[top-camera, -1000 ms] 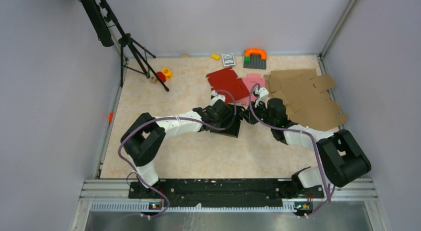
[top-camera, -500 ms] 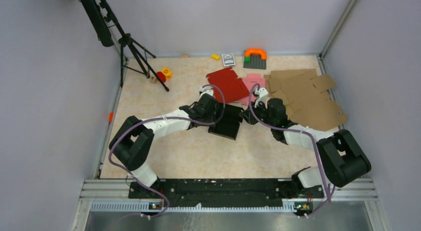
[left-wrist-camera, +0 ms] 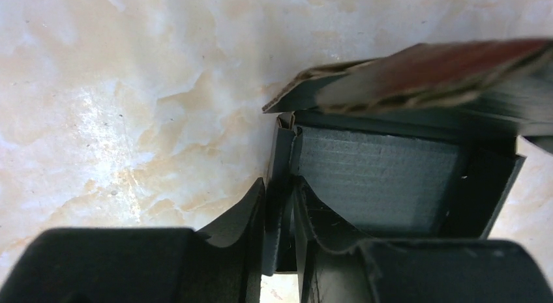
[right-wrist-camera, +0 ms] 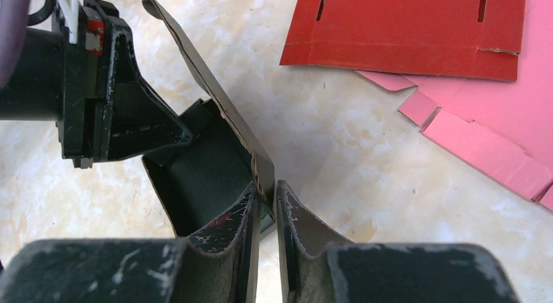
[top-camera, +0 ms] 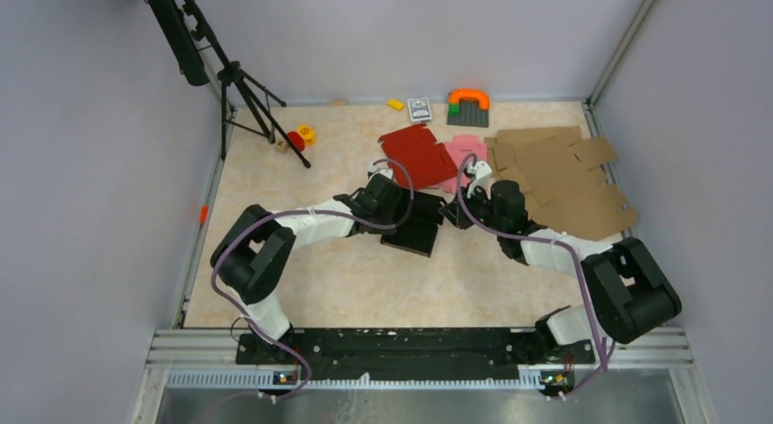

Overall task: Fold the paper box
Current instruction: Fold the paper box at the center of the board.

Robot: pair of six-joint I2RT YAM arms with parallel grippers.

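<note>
The paper box sat mid-table, partly folded, just on the near side of the red blank and pink blank, with an arm on either side. Left gripper was pinched onto one upright wall of it. Right gripper was clamped on a raised flap over on the right.

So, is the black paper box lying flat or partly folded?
Partly folded. The paper box has walls standing around its floor; the left end effector and right end effector each pinch a raised panel.
</note>
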